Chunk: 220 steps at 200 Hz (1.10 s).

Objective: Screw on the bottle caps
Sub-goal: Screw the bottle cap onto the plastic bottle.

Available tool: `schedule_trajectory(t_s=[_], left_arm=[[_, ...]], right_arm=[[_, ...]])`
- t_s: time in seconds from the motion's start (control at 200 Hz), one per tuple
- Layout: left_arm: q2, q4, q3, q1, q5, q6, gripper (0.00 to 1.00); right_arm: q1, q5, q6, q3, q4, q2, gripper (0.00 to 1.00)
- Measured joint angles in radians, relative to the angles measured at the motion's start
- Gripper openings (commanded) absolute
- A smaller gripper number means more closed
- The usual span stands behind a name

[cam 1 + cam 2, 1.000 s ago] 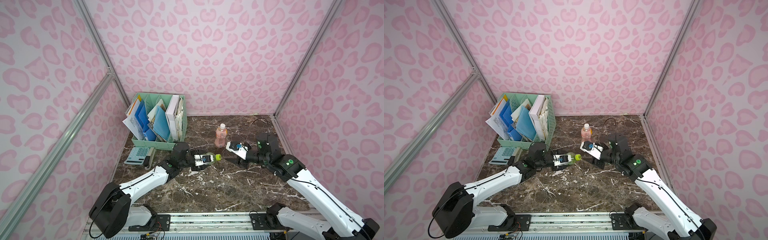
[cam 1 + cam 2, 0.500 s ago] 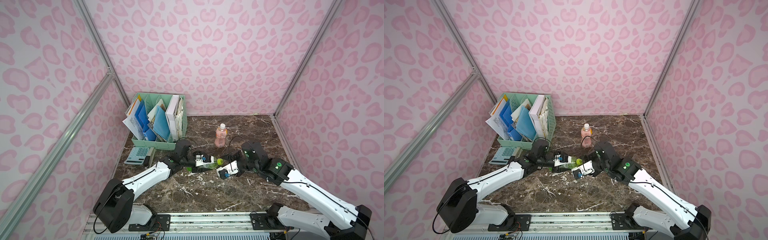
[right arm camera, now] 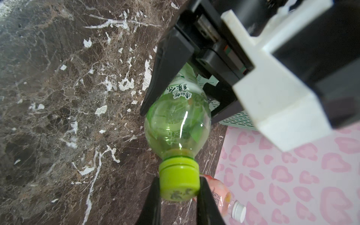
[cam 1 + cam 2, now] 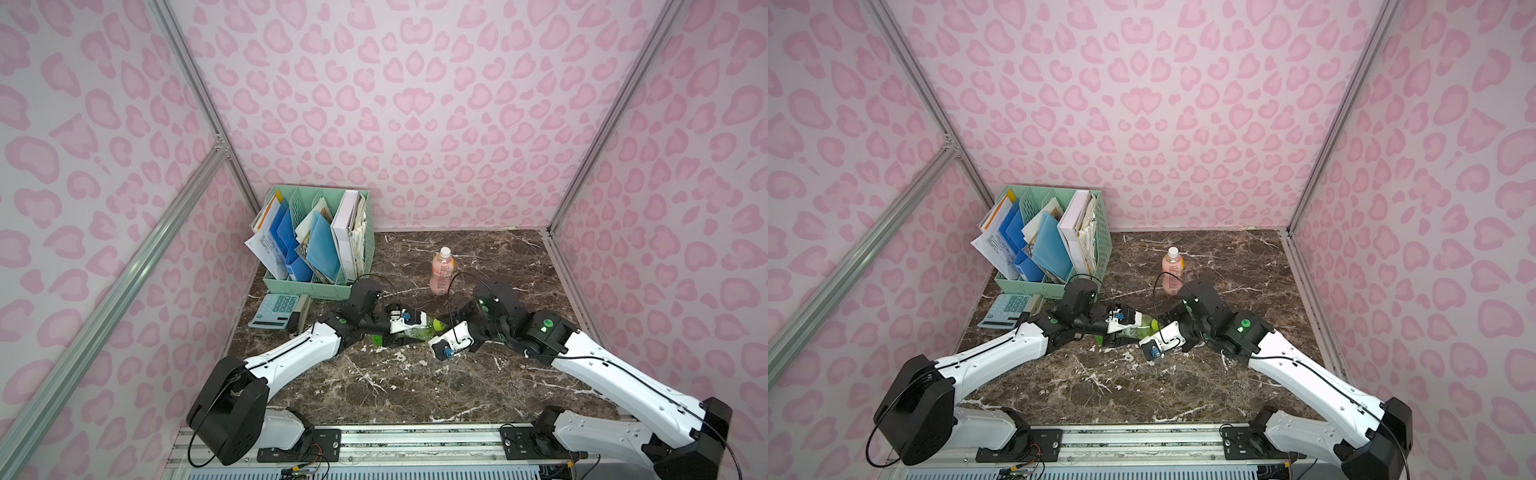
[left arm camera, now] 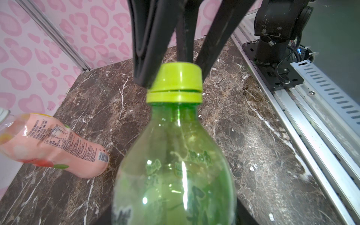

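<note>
The green bottle (image 4: 417, 331) lies level above the marble table, and my left gripper (image 4: 402, 328) is shut on its labelled body. Its yellow-green cap (image 3: 179, 181) sits on the neck. My right gripper (image 3: 179, 188) is shut on that cap, one black finger on each side. In the left wrist view the cap (image 5: 175, 83) shows with those fingers (image 5: 148, 39) pressed against it. The pink bottle (image 4: 441, 274) stands upright behind, apart from both arms, with its white cap (image 4: 445, 251) on. Both top views show this; the green bottle (image 4: 1136, 329) is between the two grippers.
A mint file organiser (image 4: 316, 286) full of folders stands at the back left, with a calculator (image 4: 276, 311) in front of it. The metal rail (image 4: 374, 440) runs along the front edge. Pink patterned walls close in three sides.
My right gripper came down from beside the bottle's mouth, turned its wrist, and closed its fingers on the yellow-green cap. The left gripper kept its hold on the green bottle.
</note>
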Motion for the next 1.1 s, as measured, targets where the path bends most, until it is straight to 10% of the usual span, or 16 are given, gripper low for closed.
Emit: schedule_trajectory(t_s=[0.335, 0.67, 0.815, 1.1], left_arm=[[-0.085, 0.187, -0.141, -0.061, -0.234, -0.063, 0.49], [-0.111, 0.360, -0.220, -0.134, -0.521, -0.080, 0.49], [-0.091, 0.434, -0.219, -0.143, -0.552, -0.067, 0.49], [-0.060, 0.515, -0.192, -0.135, -0.518, -0.240, 0.49]], right_arm=[[-0.139, -0.259, 0.708, 0.125, -0.115, 0.164, 0.07], [-0.288, -0.602, 1.582, 0.134, -0.047, 0.259, 0.26], [-0.293, -0.568, 1.698, 0.131, 0.011, 0.211, 0.54], [-0.235, -0.325, 1.801, -0.242, 0.504, -0.079, 0.64]])
